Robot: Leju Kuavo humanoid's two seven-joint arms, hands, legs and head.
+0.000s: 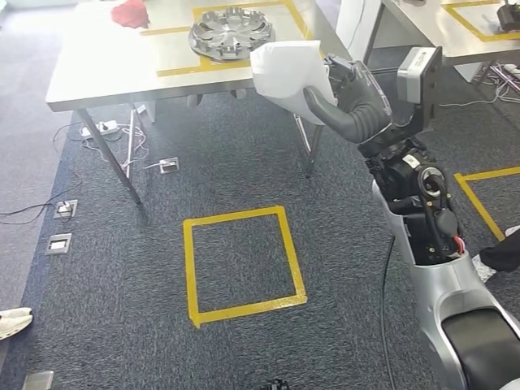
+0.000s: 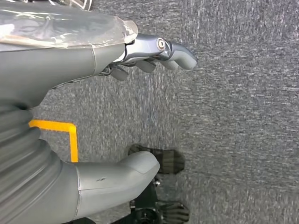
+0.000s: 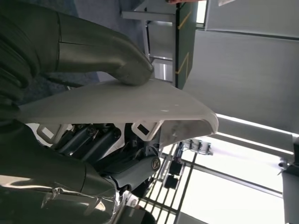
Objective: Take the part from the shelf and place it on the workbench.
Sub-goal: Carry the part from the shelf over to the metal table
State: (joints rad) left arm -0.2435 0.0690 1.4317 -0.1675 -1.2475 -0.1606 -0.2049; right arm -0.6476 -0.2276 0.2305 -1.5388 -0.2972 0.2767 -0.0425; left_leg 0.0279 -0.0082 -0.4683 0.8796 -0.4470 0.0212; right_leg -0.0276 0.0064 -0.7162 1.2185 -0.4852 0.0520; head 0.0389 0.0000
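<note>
Right hand (image 1: 353,97): grips the white part (image 1: 285,77).
Workbench (image 1: 92,73): at 11 o'clock from the part.
Left hand (image 2: 105,107): holds nothing, fingers apart.

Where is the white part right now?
In the head view, the white part is gripped in the right hand, up near the workbench edge, beside the wheel cover.

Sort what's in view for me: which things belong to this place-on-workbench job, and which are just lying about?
Job:
white part, held in the right hand
workbench, with its yellow tape frame

Lying about:
hubcap on the workbench
red cloth on the workbench
power strip and cables under it
floor tape square
left hand, hanging open over the carpet
</note>
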